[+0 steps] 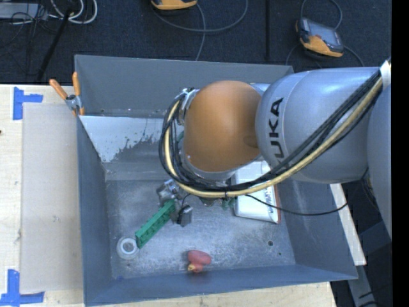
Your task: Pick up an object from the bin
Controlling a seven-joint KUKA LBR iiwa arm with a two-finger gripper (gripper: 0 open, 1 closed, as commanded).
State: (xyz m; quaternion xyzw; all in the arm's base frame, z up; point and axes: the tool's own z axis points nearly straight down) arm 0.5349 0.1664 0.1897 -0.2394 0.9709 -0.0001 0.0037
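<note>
My gripper (176, 203) is low in the middle of the bin, under the orange cover. It stands open, with one finger on each side of the upper right end of a green toothed bar (152, 228). The bar lies flat on the bin floor and slants down to the left. A small white ring (128, 247) lies just beyond the bar's lower left end. A red rounded thing (199, 259) with a yellowish tip rests near the front wall, below and to the right of the gripper.
A white flat box (261, 200) with print along its edge lies right of the gripper, partly hidden by the arm. The arm and its cables cover the bin's back right and middle. The floor on the left is bare grey metal.
</note>
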